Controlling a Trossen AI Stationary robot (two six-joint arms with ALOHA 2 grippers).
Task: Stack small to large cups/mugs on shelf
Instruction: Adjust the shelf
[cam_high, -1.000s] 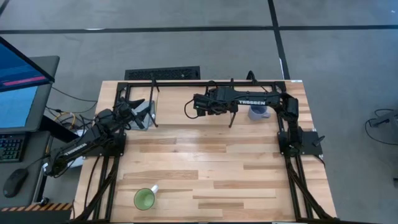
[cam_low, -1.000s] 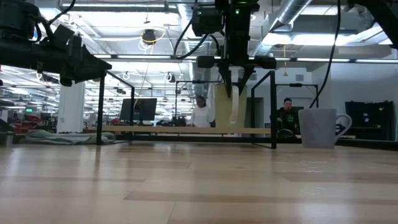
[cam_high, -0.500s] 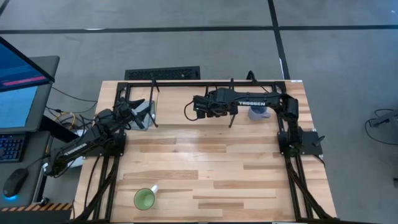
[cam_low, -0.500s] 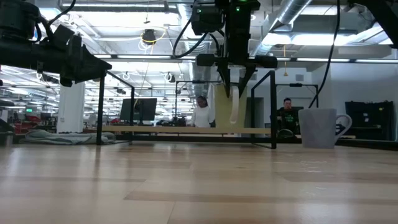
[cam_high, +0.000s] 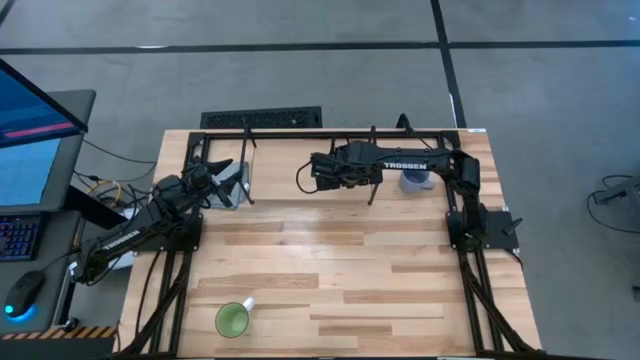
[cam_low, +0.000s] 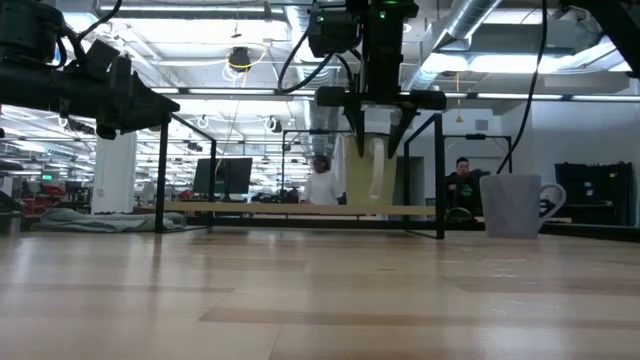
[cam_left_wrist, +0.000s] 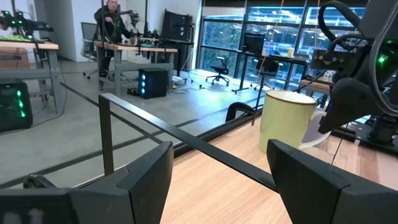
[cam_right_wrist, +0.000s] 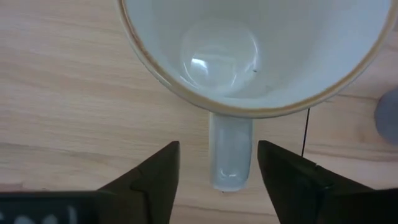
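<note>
A cream mug (cam_low: 362, 168) stands upright on the shelf's light board (cam_low: 280, 209), its handle (cam_right_wrist: 231, 149) facing the near side. My right gripper (cam_low: 378, 135) hangs over it, pointing steeply down and open. Its fingers (cam_right_wrist: 155, 177) stand on either side of the handle, and a gap shows at each side. A blue-grey mug (cam_high: 413, 180) stands on its base on the tabletop, to the right of the shelf. A green mug (cam_high: 233, 319) sits on the tabletop near the front left. My left gripper (cam_left_wrist: 217, 180) waits open at the table's left (cam_high: 228, 182).
The shelf's black frame (cam_high: 330, 132) and upright rods (cam_low: 440, 175) stand around the cream mug. Between the shelf and the green mug lies wide bare plank tabletop (cam_high: 350, 270). People and desks show in the room behind the table.
My right gripper has opened and let go of the cream mug's handle, staying above it. The mug has stayed where it was, upright on the shelf board.
</note>
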